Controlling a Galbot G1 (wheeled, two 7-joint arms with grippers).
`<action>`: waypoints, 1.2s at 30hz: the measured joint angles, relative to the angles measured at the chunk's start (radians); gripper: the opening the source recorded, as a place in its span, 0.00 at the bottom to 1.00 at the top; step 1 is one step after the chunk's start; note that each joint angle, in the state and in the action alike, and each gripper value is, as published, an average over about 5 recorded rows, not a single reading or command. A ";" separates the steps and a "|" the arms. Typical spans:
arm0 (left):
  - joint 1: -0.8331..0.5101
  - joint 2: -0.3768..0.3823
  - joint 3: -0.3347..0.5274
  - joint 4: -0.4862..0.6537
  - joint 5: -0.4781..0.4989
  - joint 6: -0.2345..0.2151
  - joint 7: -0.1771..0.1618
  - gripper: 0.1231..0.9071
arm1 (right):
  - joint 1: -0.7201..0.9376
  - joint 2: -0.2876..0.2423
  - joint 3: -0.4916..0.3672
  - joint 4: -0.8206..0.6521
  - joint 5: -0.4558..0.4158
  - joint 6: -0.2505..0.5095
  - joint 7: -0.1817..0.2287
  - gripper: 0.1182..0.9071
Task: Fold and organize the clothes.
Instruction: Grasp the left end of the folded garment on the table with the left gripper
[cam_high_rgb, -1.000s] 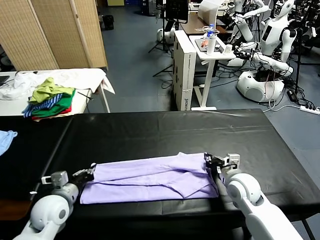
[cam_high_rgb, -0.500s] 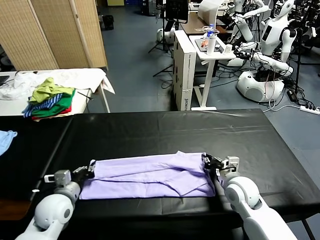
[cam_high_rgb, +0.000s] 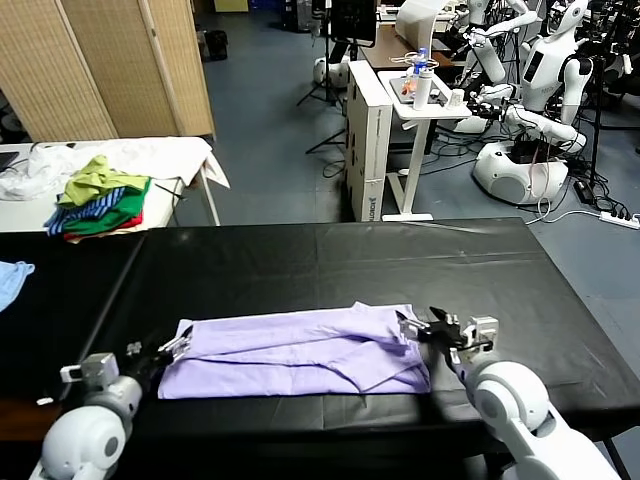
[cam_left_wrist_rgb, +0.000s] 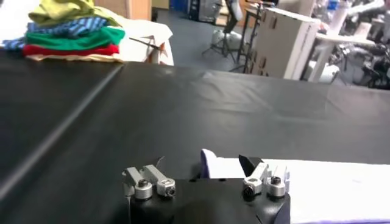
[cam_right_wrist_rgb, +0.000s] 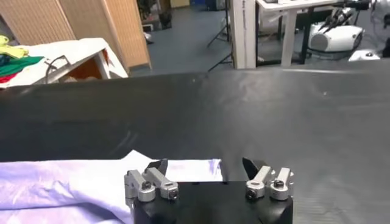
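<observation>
Shirt (cam_high_rgb: 300, 348) is seen stretched flat as a long band along the near edge of the black table (cam_high_rgb: 330, 262), its long axis running side to side between the two arms. At one short end sits the left gripper (cam_high_rgb: 165, 348), at the other the right gripper (cam_high_rgb: 432, 329), each with fingers spread apart and nothing clamped (cloth edge just beside the fingertips in both wrist views). Neither arm is judged nearer; each short end can be reached by its own gripper.

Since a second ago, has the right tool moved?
Yes. The right tool let go of the T-shirt and backed toward the table's right end, now open.
</observation>
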 joint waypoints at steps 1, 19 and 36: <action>0.008 -0.011 -0.007 -0.001 0.003 -0.003 0.002 1.00 | -0.001 0.000 0.000 0.002 -0.001 -0.001 0.000 1.00; 0.065 -0.136 -0.003 -0.018 0.077 -0.028 0.036 1.00 | -0.006 -0.001 -0.006 0.011 -0.005 -0.003 -0.001 1.00; 0.073 -0.165 -0.004 -0.012 -0.005 -0.032 0.030 0.60 | -0.001 0.012 -0.009 0.004 -0.013 -0.002 -0.005 1.00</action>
